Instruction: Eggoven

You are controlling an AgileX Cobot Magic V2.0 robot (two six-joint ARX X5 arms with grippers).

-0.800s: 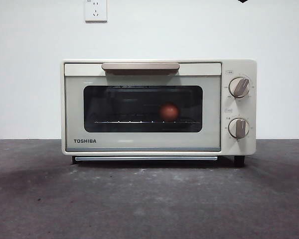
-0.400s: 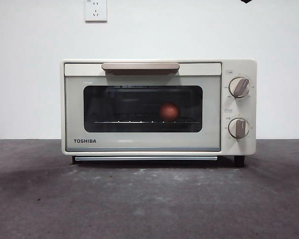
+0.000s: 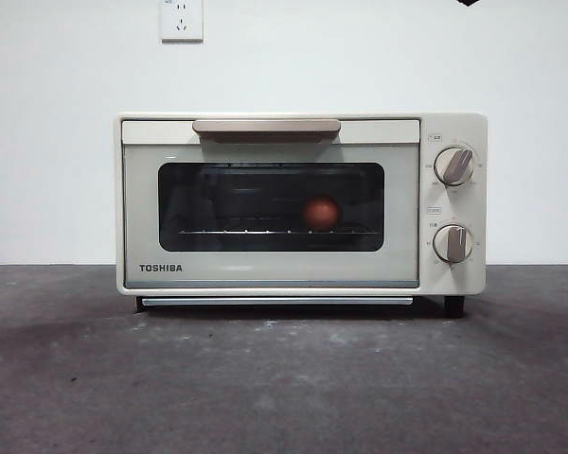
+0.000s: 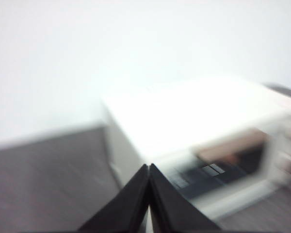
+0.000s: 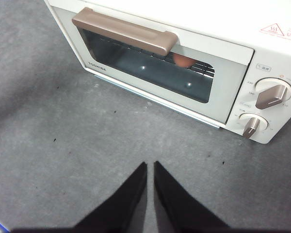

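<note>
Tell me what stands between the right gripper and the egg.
The toaster oven's shut glass door: the egg sits on the rack behind it. The right gripper is over bare table in front.

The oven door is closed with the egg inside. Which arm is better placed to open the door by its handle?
Probably the right. Its hand faces the oven front, with the handle sharply in view. The left hand is off by the oven's corner, its view blurred. The egg sits on the rack.
</note>
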